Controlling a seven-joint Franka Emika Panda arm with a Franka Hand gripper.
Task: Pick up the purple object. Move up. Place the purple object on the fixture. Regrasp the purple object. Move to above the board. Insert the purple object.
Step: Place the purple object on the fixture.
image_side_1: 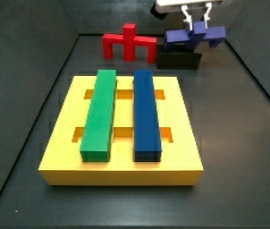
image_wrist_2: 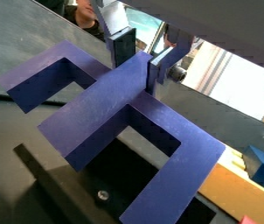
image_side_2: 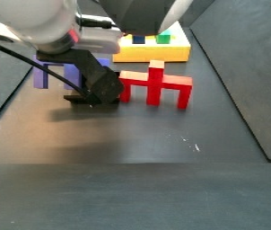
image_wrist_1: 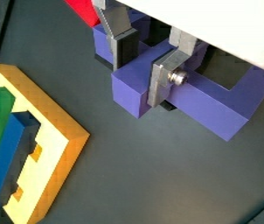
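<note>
- The purple object [image_wrist_2: 122, 105] looked rigid and matte, probably light for its size, with flat faces and square edges unlikely to slip or break; its narrow central web seemed the sensible place to grip.
- In both wrist views the gripper [image_wrist_1: 144, 63] had its jaws pinching that web, one silver finger [image_wrist_1: 166, 77] flat against a face of it, the wide arms spreading out to either side.
- In a side view the purple object [image_side_1: 198, 37] was at the fixture [image_side_1: 181, 59], apparently held just above its top, though contact was hard to judge.
- The fixture stood beyond the board [image_side_1: 66, 148], just beside the red pronged piece [image_side_1: 128, 42].
</note>
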